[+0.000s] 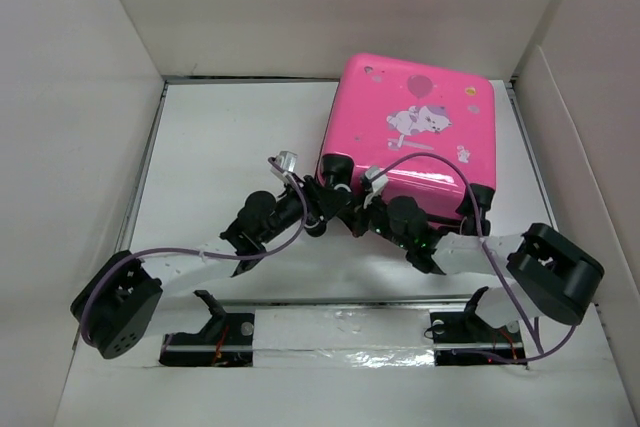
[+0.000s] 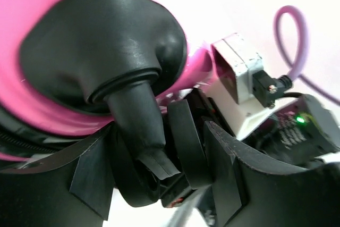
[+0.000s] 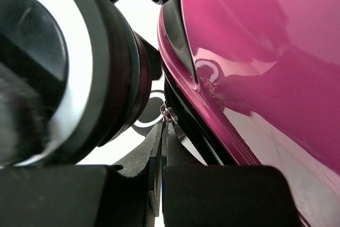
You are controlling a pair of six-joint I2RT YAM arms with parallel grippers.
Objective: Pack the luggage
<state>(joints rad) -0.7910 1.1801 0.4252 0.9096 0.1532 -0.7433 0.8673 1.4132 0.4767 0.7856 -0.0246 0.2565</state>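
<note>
Luggage (image 1: 415, 127) looks stiff, slick and light, so grab its fittings: left claw (image 1: 330, 202) part-open round the seven-o'clock wheel (image 2: 135, 115), right claw (image 3: 161, 136) shut at the zip pull (image 3: 169, 114), hold unclear.

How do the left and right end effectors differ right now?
The left end effector has fingers spread either side of a black wheel; the right end effector is shut. The left faces the wheel, the right the zipper pull. Both are at the near edge of the pink suitcase.
</note>
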